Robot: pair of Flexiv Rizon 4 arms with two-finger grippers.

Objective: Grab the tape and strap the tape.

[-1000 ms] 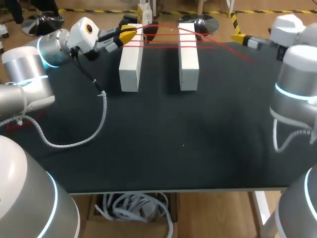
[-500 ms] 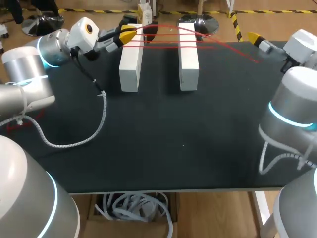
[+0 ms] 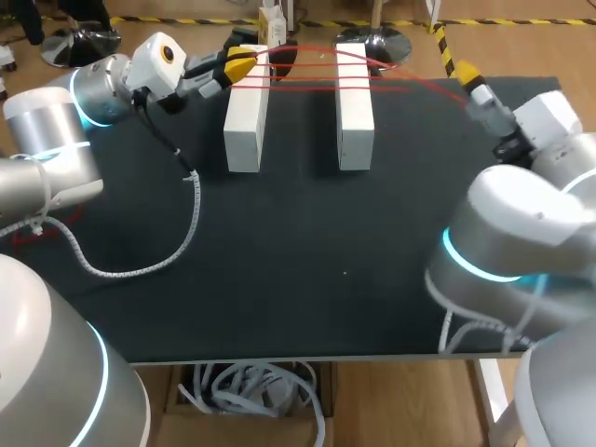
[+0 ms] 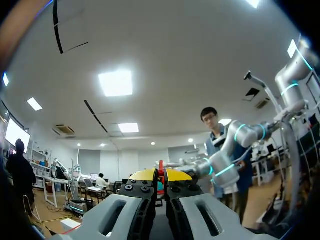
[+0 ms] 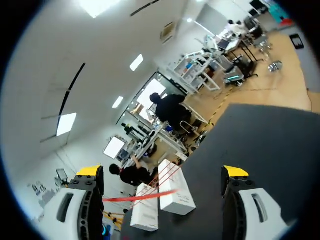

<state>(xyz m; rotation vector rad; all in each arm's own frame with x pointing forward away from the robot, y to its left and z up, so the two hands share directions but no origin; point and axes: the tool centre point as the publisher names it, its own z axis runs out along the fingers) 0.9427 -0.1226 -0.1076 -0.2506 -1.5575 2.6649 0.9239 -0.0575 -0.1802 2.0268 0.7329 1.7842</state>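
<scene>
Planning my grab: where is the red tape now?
Head view, far side: the red tape spans both white blocks, its left end in the left gripper.

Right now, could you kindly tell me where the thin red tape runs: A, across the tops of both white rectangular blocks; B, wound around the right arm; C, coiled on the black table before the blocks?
A: the head view shows the thin red tape stretched in strands over the left white rectangular block and the right white rectangular block.
</scene>
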